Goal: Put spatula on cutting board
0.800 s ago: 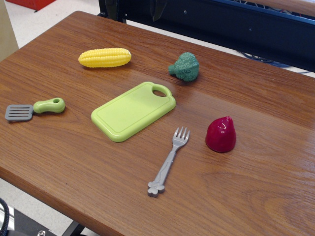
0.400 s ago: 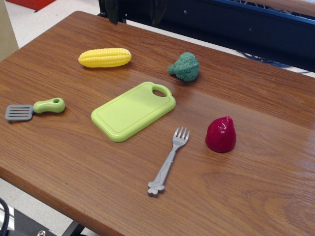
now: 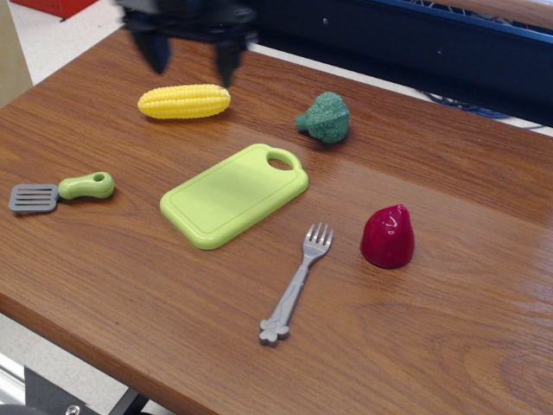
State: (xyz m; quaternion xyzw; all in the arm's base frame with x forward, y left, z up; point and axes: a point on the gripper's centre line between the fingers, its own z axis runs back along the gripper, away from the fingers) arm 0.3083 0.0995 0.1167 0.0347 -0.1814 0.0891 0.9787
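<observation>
A broad wooden table (image 3: 449,346) with a reddish-brown grain fills nearly the whole view, its near edge running down toward the lower left. At the top left the dark gripper (image 3: 192,62) hangs over the far part of the table, blurred, its two fingers (image 3: 158,54) pointing down and spread wide with nothing between them; it sits just above and behind the yellow corn cob (image 3: 184,101), which lies on its side. Near the middle of the table rests the cutting board (image 3: 226,201), a flat lime-green rectangle with rounded corners and a raised rim, turned at a diagonal so that its oval handle hole points toward the far right; its surface is bare. To the right, well apart from the board, stands a dark red pear-like toy (image 3: 387,235). Beyond the board's handle corner lies a green broccoli floret (image 3: 325,117). Just in front of the board, close to its near right edge but not touching, a grey fork (image 3: 295,284) lies with its tines pointing away from the camera. The spatula (image 3: 60,191) lies flat at the far left of the table, well apart from the board, with its grey slotted blade toward the left edge and its lime-green handle pointing right
</observation>
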